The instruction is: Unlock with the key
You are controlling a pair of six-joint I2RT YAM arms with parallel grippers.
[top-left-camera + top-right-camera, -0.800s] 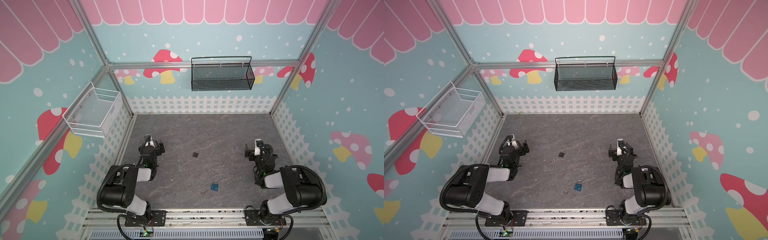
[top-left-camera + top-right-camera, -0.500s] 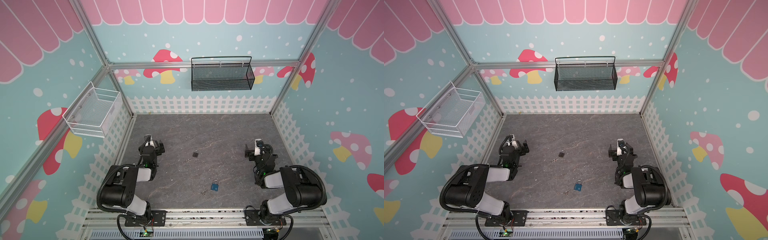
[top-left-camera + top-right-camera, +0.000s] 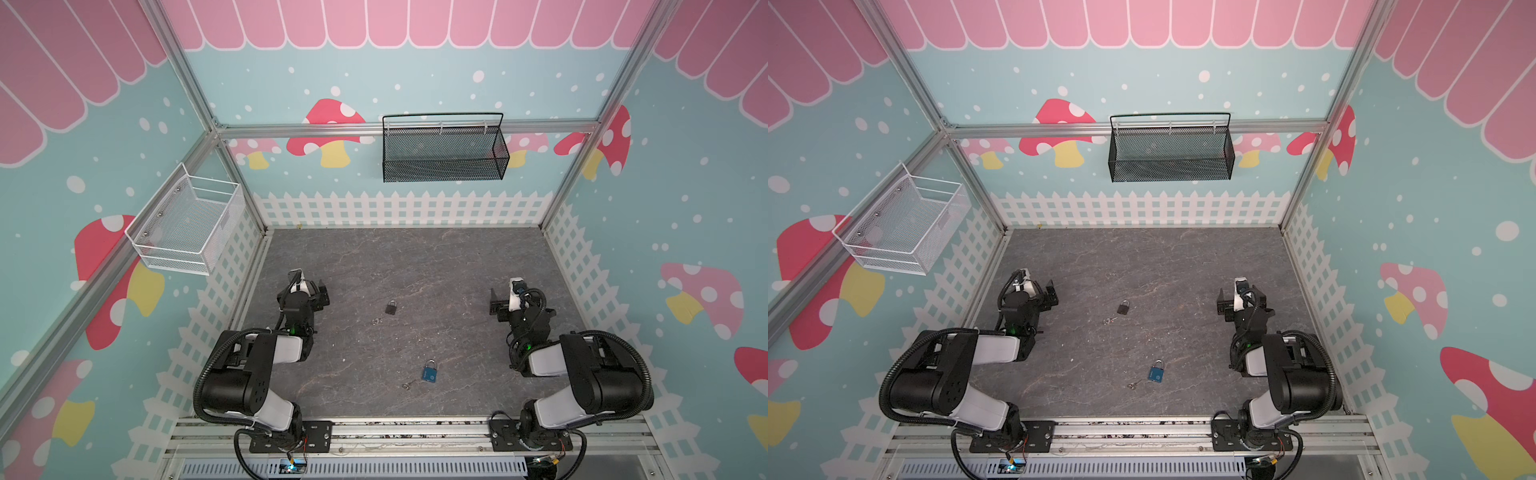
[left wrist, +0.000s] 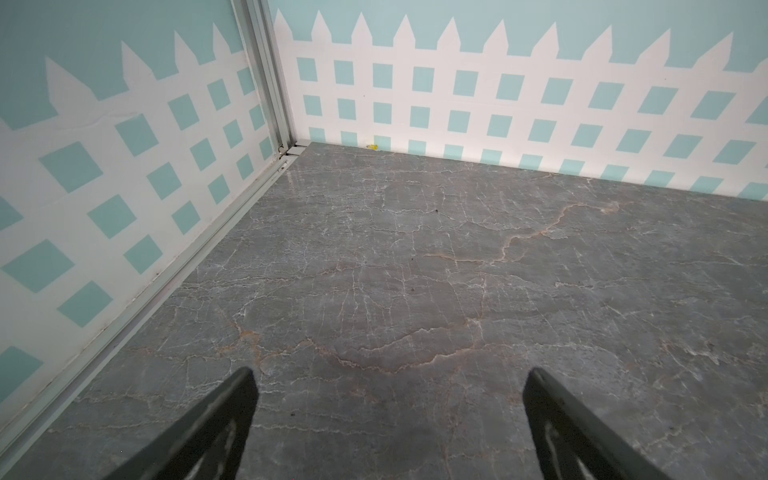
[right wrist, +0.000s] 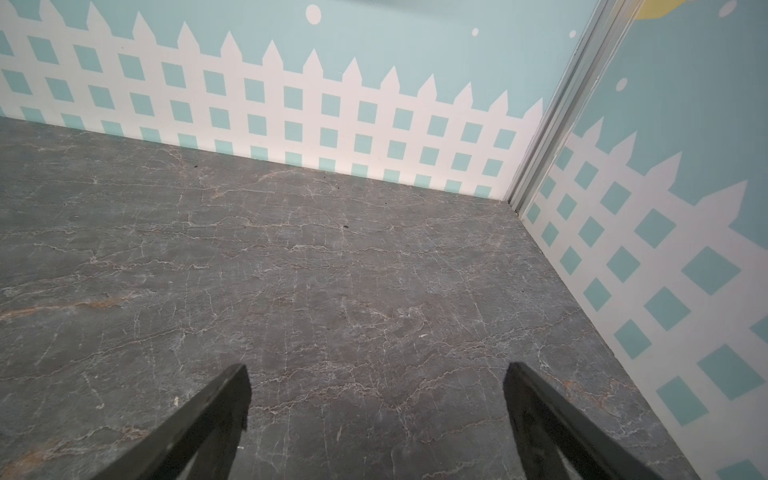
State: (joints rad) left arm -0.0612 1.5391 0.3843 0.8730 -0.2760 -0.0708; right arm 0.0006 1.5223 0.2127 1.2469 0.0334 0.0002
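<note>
In both top views a black padlock [image 3: 391,307] [image 3: 1123,307] lies mid-floor with a small silver key [image 3: 377,320] [image 3: 1109,320] just beside it. Nearer the front lies a blue padlock [image 3: 430,372] [image 3: 1157,372] with another small key [image 3: 406,386] [image 3: 1132,385] next to it. My left gripper [image 3: 323,293] [image 4: 388,386] rests low at the left, open and empty. At the right my right gripper [image 3: 494,301] [image 5: 376,382] is also open and empty. Both are well away from the locks. The wrist views show only bare floor between the fingers.
Grey marbled floor [image 3: 415,266] is bounded by fence-printed walls. A black mesh basket [image 3: 442,151] hangs on the back wall and a white wire basket [image 3: 187,228] on the left wall. An aluminium rail [image 3: 395,428] runs along the front edge.
</note>
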